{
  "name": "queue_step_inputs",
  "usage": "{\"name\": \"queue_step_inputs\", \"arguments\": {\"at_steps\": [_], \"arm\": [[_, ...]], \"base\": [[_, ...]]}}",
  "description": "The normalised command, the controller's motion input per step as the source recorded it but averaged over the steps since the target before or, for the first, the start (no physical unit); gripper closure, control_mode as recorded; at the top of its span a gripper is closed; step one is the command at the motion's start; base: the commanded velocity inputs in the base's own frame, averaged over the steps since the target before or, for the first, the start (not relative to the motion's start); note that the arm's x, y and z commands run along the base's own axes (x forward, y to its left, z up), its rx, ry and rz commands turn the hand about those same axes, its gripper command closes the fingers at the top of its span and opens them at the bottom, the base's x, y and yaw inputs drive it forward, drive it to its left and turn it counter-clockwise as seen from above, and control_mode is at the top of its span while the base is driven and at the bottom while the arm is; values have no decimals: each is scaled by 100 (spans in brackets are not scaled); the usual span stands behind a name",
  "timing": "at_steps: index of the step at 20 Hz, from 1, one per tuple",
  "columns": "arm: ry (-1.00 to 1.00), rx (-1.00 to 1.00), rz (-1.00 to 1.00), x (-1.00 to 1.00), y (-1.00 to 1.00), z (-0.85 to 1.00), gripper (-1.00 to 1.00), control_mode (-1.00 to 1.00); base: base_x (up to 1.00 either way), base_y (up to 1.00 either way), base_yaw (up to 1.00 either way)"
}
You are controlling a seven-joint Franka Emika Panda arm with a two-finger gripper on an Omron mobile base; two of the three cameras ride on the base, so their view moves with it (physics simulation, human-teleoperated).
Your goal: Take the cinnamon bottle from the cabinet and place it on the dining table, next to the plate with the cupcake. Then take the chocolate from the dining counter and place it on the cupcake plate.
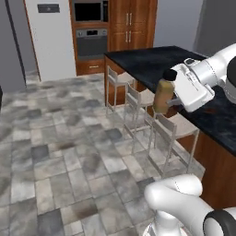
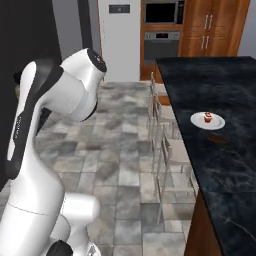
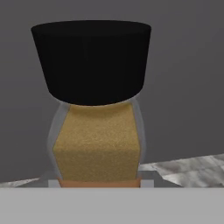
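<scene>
The dining table [image 1: 152, 62] is close; the gripper [image 1: 171, 97] pinches the cinnamon bottle [image 1: 162, 94]; keep it upright, set it just beside the plate [image 2: 207, 121].

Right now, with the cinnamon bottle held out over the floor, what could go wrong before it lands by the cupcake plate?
1. The cinnamon bottle hangs over the tiled floor, short of the dining table; a slip would likely drop it there.
2. The hand view shows the grip low on the body, under the black cap, so the bottle could tip during a swing.
3. The plate with its cupcake sits near the table's stool-side edge; a wide placement could nudge it.
</scene>
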Motion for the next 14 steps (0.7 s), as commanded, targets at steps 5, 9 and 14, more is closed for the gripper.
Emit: {"name": "queue_step_inputs", "arguments": {"at_steps": [5, 9, 14], "arm": [[0, 0, 0, 0, 0, 0, 100, 100], [0, 0, 0, 0, 0, 0, 100, 100], [0, 0, 0, 0, 0, 0, 100, 100]], "base": [[56, 23, -54], [48, 30, -65], [45, 31, -69]]}}
